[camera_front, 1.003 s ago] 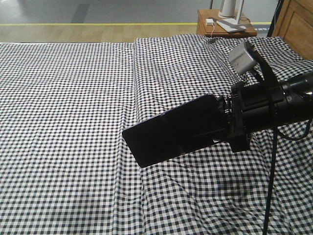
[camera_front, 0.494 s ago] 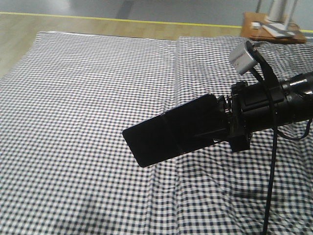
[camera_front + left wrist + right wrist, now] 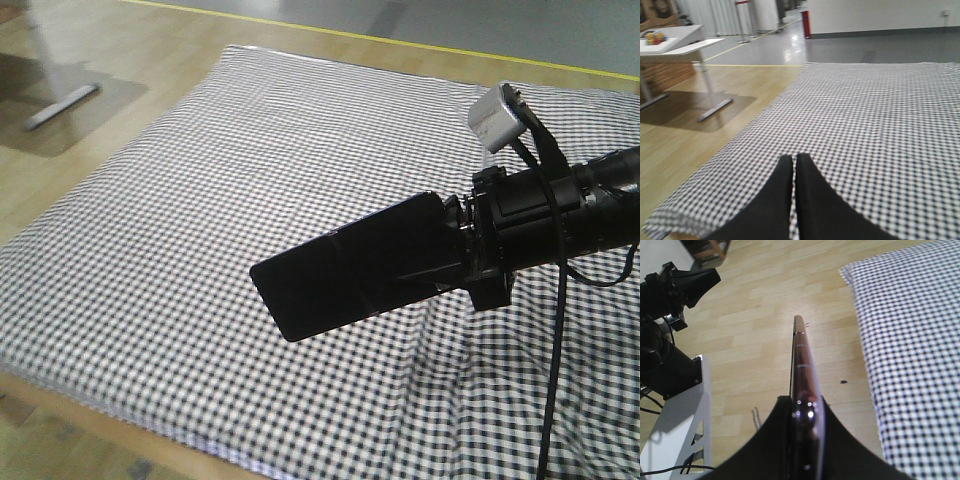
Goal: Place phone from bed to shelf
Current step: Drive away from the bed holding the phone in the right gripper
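Note:
The phone (image 3: 345, 268), a glossy black slab, hangs in the air above the bed (image 3: 250, 150), tilted up to the right. My right gripper (image 3: 452, 252) is shut on its right end. In the right wrist view the phone (image 3: 800, 355) shows edge-on, with a pinkish rim, between the black fingers (image 3: 840, 440) of the right gripper (image 3: 802, 401), over wooden floor beside the bed's corner (image 3: 910, 340). My left gripper (image 3: 794, 160) is shut with nothing in it, low over the checked bed (image 3: 880, 110). The shelf is out of view.
Wooden floor (image 3: 60, 170) lies to the left of the bed and along its near edge. A white table (image 3: 675, 40) with a grey foot (image 3: 715, 109) stands on that floor. Black robot gear (image 3: 670, 285) and a white frame (image 3: 675, 430) are at the left in the right wrist view.
The front view has swung left: the nightstand has left the frame and the bed's left edge and the floor have come in. The phone stays held in the right gripper.

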Tool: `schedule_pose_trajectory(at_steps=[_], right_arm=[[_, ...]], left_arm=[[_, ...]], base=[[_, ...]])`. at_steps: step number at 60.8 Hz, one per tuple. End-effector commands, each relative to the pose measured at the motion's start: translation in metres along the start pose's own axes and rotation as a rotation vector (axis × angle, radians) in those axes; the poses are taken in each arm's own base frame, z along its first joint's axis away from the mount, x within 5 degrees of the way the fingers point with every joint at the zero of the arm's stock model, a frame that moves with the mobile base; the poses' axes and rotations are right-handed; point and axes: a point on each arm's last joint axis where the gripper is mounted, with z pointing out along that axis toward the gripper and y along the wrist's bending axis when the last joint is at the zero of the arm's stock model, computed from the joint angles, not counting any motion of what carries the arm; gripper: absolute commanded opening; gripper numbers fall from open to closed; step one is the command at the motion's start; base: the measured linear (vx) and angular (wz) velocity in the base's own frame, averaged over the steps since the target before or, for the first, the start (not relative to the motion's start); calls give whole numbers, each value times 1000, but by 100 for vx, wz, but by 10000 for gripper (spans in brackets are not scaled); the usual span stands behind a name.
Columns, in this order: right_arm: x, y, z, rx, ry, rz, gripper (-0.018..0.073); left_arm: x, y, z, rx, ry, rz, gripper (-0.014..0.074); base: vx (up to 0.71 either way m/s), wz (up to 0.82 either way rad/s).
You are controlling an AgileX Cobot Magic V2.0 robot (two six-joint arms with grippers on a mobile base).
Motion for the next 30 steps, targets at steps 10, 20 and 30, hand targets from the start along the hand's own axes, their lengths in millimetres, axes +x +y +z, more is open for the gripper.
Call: schedule_pose_trajectory(at_steps=[10,20,30], right_arm=[[-14,19,-10,-80,-76,-29,-2],[-14,19,-10,-80,-76,-29,-2],[-14,19,-10,-80,-76,-29,-2]], left_arm=[[-14,2,-3,-14,-106,-15,1],[-14,2,-3,-14,-106,-15,1],[-14,2,-3,-14,-106,-15,1]], base=[[-15,58],[-16,63],[-18,68]])
